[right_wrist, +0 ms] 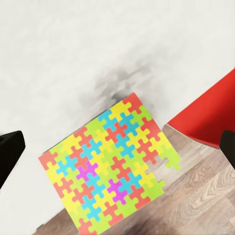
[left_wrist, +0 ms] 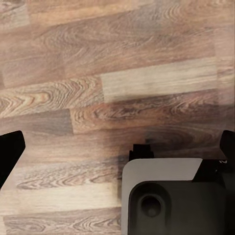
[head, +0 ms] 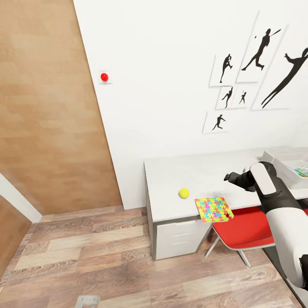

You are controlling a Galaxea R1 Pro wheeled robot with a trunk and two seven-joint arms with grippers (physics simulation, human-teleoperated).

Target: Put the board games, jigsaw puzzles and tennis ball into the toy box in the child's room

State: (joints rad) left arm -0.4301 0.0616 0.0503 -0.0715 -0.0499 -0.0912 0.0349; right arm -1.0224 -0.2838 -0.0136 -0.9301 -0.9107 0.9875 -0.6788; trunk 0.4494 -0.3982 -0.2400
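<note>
From the head view you are looking at the table (head: 171, 175) standing against the white wall, with the tennis ball (head: 184, 193) sitting on its top near the front edge and the jigsaw puzzle (head: 213, 209) lying just beside it, hanging partly over that edge above the red chair (head: 244, 229). Your right arm is reaching over the table, its right gripper (head: 229, 176) hanging above the top beyond the puzzle; from here you cannot tell how the jaws stand. The toy box (head: 282, 160) is resting at the far right of the table with a board game (head: 301, 170) showing inside it. In the left wrist view, the left gripper (left_wrist: 117, 149) is pointing down at the wood floor (left_wrist: 98, 83), its dark fingertips (left_wrist: 10, 152) spread wide with nothing between them, above part of the robot's grey base (left_wrist: 166, 196). In the right wrist view, the fingertips (right_wrist: 9, 149) are likewise standing wide apart and gripping nothing, hovering above the puzzle, which is overhanging the table edge.
</note>
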